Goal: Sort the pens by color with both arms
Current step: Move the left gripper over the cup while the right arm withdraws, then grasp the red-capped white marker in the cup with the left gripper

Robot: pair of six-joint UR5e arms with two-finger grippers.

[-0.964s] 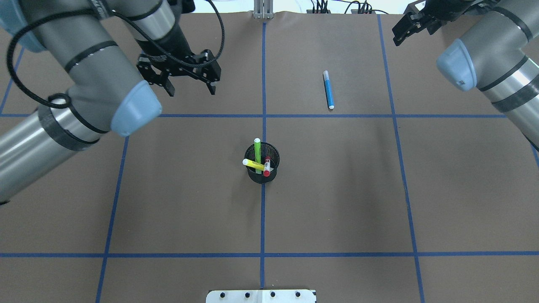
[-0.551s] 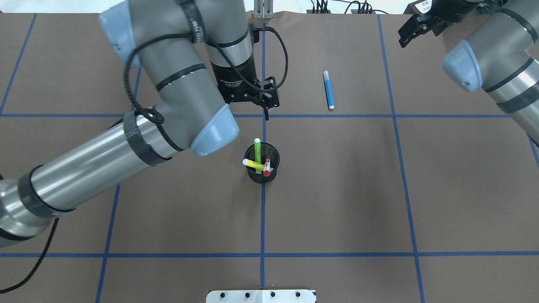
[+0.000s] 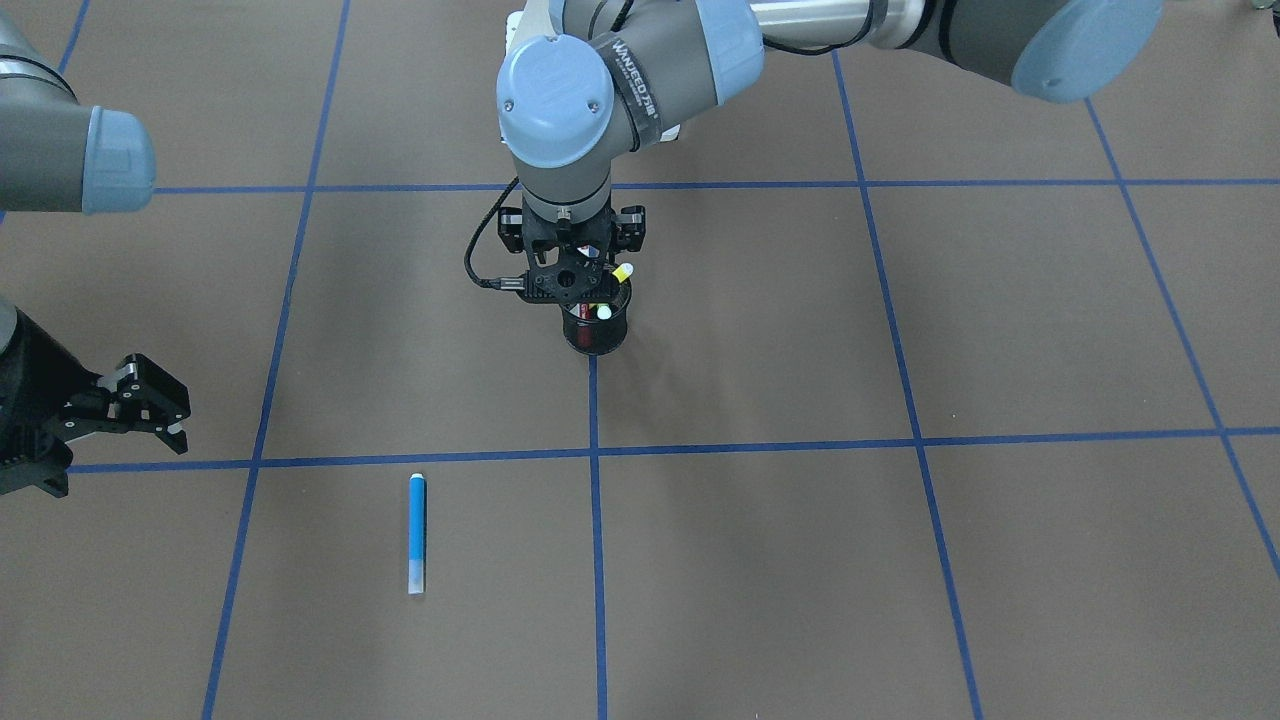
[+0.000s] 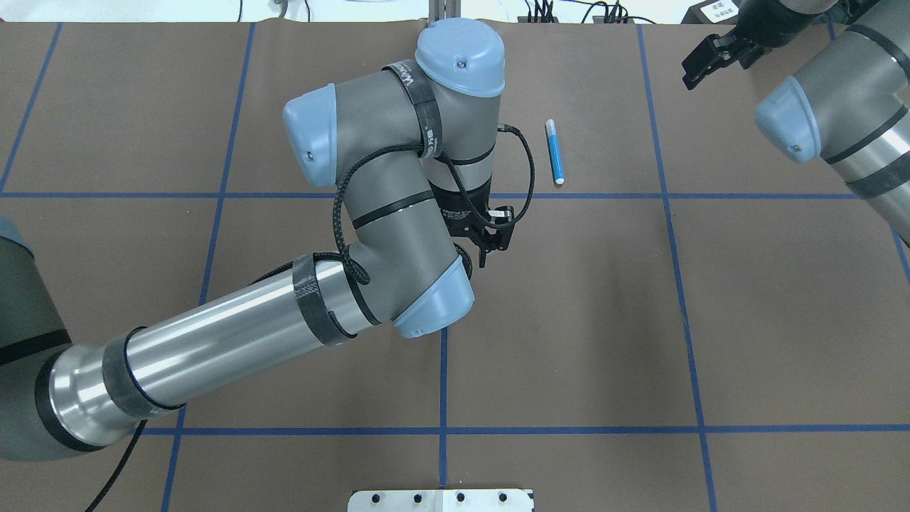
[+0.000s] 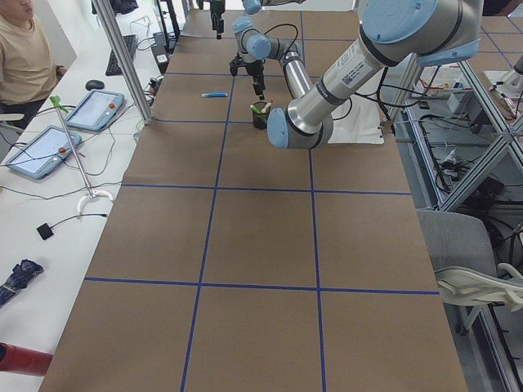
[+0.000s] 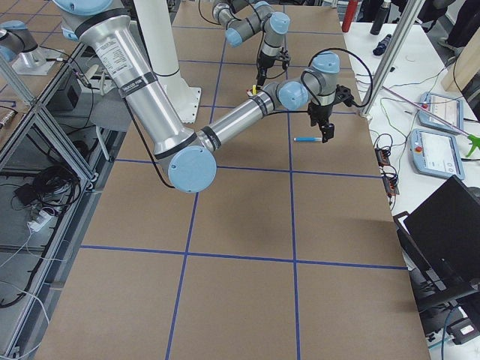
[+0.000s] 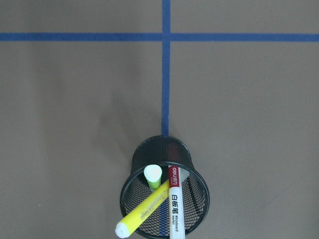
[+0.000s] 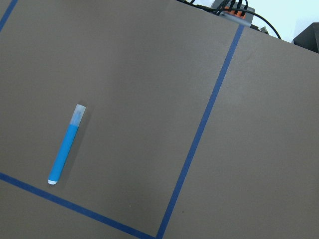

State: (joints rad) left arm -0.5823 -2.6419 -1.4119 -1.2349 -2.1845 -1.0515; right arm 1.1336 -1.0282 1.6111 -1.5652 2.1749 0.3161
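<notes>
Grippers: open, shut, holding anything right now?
Left gripper: open, empty, above the mesh cup.
Right gripper: open, empty.

A black mesh cup (image 7: 195, 199) stands on a blue tape line (image 7: 165, 74) gridding the brown paper table cover (image 4: 569, 320). At 6 o'clock on the overhead view lies a white drilled plate (image 4: 441, 500). At 10 o'clock on the left-end view, a person (image 5: 20, 57) sits by two tablets (image 5: 94, 110).

Surface: brown table (image 4: 782, 320), blue tape grid (image 4: 443, 370) | 1 black mesh cup (image 3: 596, 338) upright on line | 1 blue pen (image 4: 554, 153) flat, well apart
</notes>
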